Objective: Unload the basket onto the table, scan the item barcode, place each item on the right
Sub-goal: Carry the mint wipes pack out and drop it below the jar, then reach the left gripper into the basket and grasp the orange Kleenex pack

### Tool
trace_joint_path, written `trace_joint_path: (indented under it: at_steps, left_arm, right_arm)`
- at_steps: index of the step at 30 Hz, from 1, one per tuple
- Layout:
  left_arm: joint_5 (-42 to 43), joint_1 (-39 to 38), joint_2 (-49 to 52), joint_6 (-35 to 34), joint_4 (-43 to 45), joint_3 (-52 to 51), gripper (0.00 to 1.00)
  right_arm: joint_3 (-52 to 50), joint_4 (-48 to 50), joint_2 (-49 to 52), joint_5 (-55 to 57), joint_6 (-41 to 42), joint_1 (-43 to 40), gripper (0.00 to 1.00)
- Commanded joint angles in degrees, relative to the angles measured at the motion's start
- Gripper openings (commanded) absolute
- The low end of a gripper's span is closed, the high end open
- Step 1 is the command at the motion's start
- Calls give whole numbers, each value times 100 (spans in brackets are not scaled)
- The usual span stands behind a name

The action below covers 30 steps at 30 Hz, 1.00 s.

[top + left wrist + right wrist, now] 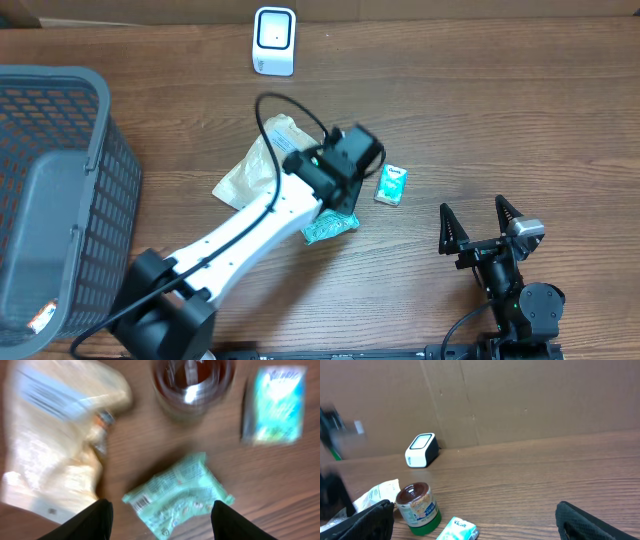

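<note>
Overhead view: the white left arm reaches from the lower left to mid-frame. Its wrist housing covers the left gripper, so the jaws cannot be read here. A teal packet lies on the wooden table, partly under the arm. A beige paper pouch lies just left of the arm and a small teal-and-white box just right of it. The barcode scanner stands at top centre, well apart from them. A grey mesh basket fills the left edge. At lower right the right gripper has its fingers spread wide and empty.

Left wrist view, blurred: both dark fingertips show at the bottom edge, set apart. The teal packet lies flat on the table between them, not pinched, with a white striped label at its left corner. The pouch is at left and the box at upper right. A brown-lidded jar stands at top centre; the overhead view hides it under the wrist.

Right wrist view: the right gripper has its fingers at the two bottom corners, wide, holding nothing. The jar stands upright at lower left, with a green base. The box is beside it, the pouch to its left. The scanner stands before a cardboard wall. The packet is not seen here.
</note>
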<state>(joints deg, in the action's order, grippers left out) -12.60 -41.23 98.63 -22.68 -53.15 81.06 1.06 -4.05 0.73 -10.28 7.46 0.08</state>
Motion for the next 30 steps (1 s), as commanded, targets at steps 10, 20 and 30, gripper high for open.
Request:
trace_joint_path:
  at_steps: [10,20,30]
  left_arm:
    - [-155,2669,-1947,-179,-1926,2361,64]
    - [-302,6653,-2693,-7,-2981,2269,65]
    - [-328,8566,-2406,-68,-2483,560,81]
  right_arm:
    - [-59,31,-35,-31,-4,-15,100]
    - [-59,31,-35,-31,-2,-15,100]
    - [-59,31,-35,-31,-2,-15,100]
